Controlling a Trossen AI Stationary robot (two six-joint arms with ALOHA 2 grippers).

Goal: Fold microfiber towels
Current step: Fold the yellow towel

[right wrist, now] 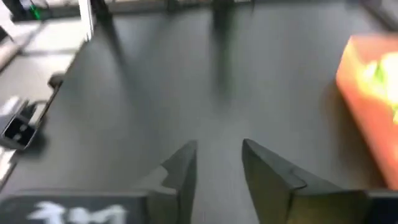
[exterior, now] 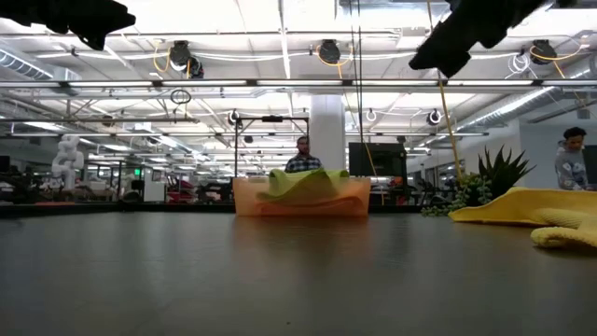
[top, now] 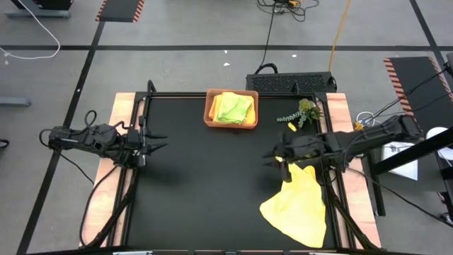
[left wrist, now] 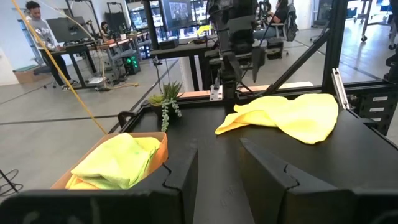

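A yellow towel [top: 297, 205] lies crumpled on the black table at the near right, one corner pointing up under my right arm; it also shows in the left wrist view [left wrist: 292, 115] and the low view [exterior: 522, 205]. My right gripper [top: 271, 154] hovers open and empty just left of that corner, over bare table in its own wrist view [right wrist: 219, 146]. My left gripper [top: 161, 147] is open and empty at the table's left edge, above the table [left wrist: 217, 146]. A lime green towel [top: 235, 108] and another yellow one [top: 217, 106] lie in the orange tray [top: 209, 117].
The tray stands at the far middle of the table. A small green plant sprig [top: 301, 113] lies to its right near the far edge. A raised frame rail [top: 134, 177] runs along the table's sides. People stand in the room beyond the table.
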